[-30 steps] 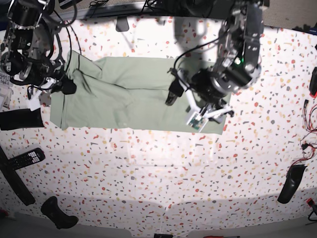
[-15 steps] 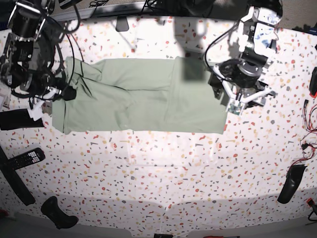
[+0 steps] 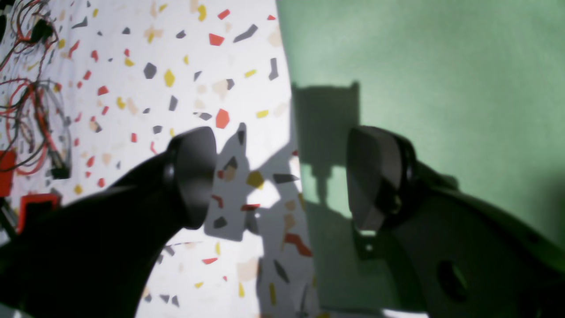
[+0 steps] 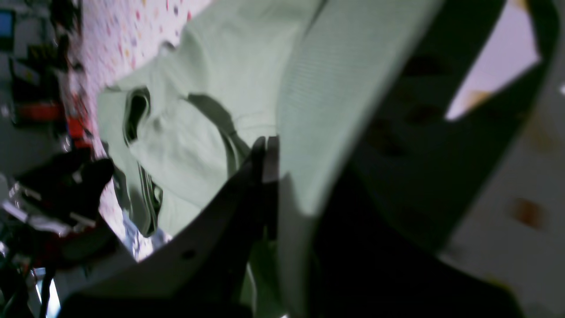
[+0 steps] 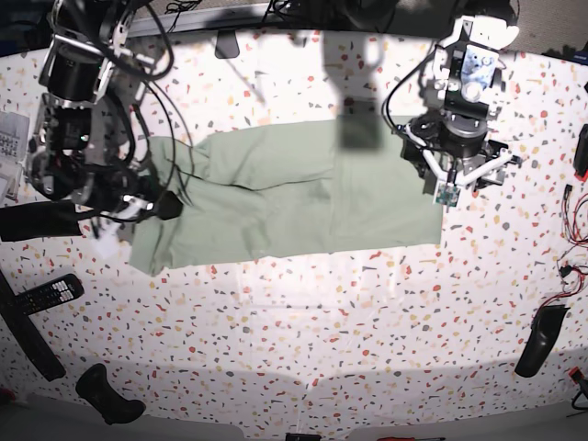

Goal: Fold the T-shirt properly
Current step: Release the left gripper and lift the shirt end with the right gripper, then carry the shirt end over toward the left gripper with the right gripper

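Observation:
The T-shirt (image 5: 294,197) is pale sage green and lies spread across the speckled table (image 5: 303,340). My right gripper (image 5: 165,204), at the shirt's left end, is shut on a fold of it. The right wrist view shows that fold pinched between the fingertips (image 4: 265,161), with the shirt (image 4: 198,88) rumpled behind them. My left gripper (image 5: 453,165) hovers open over the shirt's right edge. In the left wrist view that gripper (image 3: 282,176) straddles the edge of the shirt (image 3: 441,66), one finger over cloth and one over bare table, holding nothing.
A remote control (image 5: 46,294) and dark objects (image 5: 37,220) lie at the left edge. Another black object (image 5: 108,395) sits at front left. A black device (image 5: 542,340) and red cables (image 5: 574,262) are at the right edge; the cables (image 3: 35,110) show in the left wrist view too.
My right gripper has dragged the shirt's left end down and to the right, shifting the whole shirt rightward. My left arm moved from mid-shirt to its right edge, still open.

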{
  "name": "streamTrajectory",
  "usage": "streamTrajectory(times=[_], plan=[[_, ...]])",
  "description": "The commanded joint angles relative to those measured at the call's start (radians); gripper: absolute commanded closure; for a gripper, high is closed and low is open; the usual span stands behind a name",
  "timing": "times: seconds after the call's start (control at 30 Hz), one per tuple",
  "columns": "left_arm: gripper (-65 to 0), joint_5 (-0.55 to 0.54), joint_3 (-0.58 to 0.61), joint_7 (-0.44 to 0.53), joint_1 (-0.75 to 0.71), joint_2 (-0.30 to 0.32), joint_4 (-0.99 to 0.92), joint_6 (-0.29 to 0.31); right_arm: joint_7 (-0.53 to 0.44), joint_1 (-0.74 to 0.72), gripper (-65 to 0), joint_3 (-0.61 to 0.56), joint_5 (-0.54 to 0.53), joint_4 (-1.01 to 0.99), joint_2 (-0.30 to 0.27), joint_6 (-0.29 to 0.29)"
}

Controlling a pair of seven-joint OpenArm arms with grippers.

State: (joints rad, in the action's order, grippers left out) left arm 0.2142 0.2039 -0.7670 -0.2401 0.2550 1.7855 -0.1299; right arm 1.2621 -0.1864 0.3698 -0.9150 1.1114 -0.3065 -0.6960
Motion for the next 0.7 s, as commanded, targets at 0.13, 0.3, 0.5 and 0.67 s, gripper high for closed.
streamTrajectory(times=[0.13, 0.3, 0.5, 0.67], plan=[[-42.7, 0.013, 0.0, 0.021, 0.01, 0.003, -0.106, -0.009, -0.065, -0.03, 0.0, -0.169, -0.044, 0.037, -0.001, -0.002], [-42.7, 0.013, 0.0, 0.047, 0.014, 0.003, -0.182, -0.009, -0.096, -0.031, 0.0, -0.322, -0.101, 0.129, -0.001, -0.002], [-42.7, 0.013, 0.0, 0.038, 0.052, -0.013, -0.182, -0.008, -0.094, -0.078, 0.0, -0.425, -0.137, 0.253, 0.036, -0.002], [-42.7, 0.013, 0.001, 0.028, 0.08, -0.06, -0.182, 0.012, -0.084, -0.146, 0.0, -0.451, -0.124, 0.266, 0.173, -0.002]])
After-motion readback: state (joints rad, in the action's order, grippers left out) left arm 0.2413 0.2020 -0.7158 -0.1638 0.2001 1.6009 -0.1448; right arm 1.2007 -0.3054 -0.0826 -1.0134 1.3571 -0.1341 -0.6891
